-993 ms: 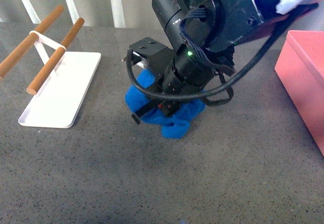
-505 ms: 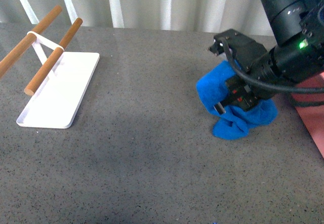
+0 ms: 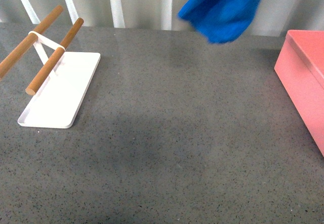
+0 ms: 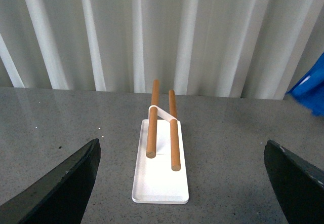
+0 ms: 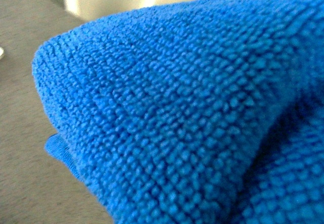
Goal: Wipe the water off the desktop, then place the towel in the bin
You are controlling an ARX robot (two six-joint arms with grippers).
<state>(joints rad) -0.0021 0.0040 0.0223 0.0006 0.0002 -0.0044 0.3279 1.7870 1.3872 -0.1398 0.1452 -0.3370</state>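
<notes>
Blue fluffy microfibre towel [image 3: 223, 8] hangs bunched in the air at the top of the front view, clear of the dark grey speckled stone-like bench [image 3: 167, 148] and above its far edge. It fills the right wrist view [image 5: 177, 107], so the right claw is hidden and I cannot tell how it grips. The salmon-pink rectangular plastic bin [image 3: 304, 82] stands on the bench to the right of the towel and lower, apart from it. Well to the left lies a flat white tray [image 3: 63, 92] carrying two wooden rods [image 3: 53, 57]. The left claw [image 4: 181, 148] is spread wide with nothing in it, its dark fingers [image 4: 66, 188] facing the tray.
</notes>
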